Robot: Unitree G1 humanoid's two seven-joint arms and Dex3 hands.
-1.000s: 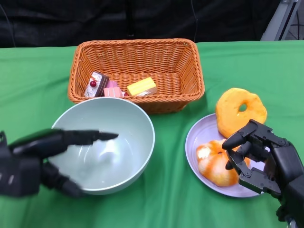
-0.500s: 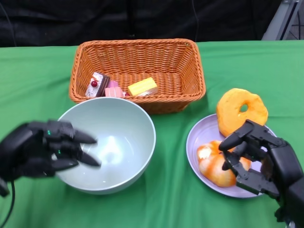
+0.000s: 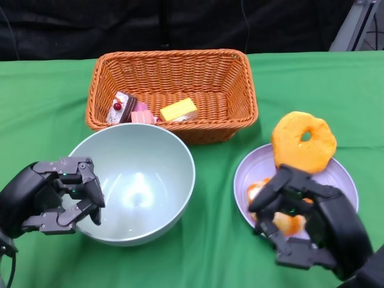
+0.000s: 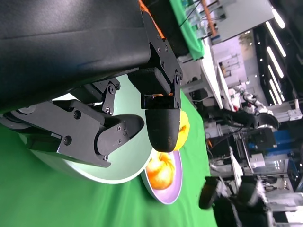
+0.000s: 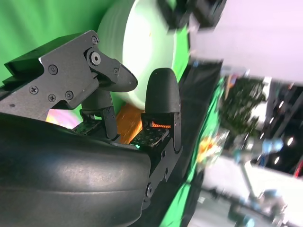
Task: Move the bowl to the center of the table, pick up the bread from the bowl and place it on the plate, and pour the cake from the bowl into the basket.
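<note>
- Head view: left hand [image 3: 57,198] curled, empty, beside bowl [image 3: 150,180].
- Right hand [image 3: 306,225] over plate [image 3: 252,168], above bread [image 3: 267,198]; grasp impossible to tell.
- Cake [image 3: 179,109] in basket [image 3: 171,66].

The right hand [image 3: 312,225] covers most of the glazed bread [image 3: 257,193] beneath its fingers, leaving only slivers showing, and the picture's lower edge cuts off its wrist. The left hand [image 3: 51,198] hides the near-left rim of the bowl [image 3: 144,180]; whether its fingers touch that rim cannot be told. In the right wrist view, everything beyond the hand's fingertips is blurred.
</note>
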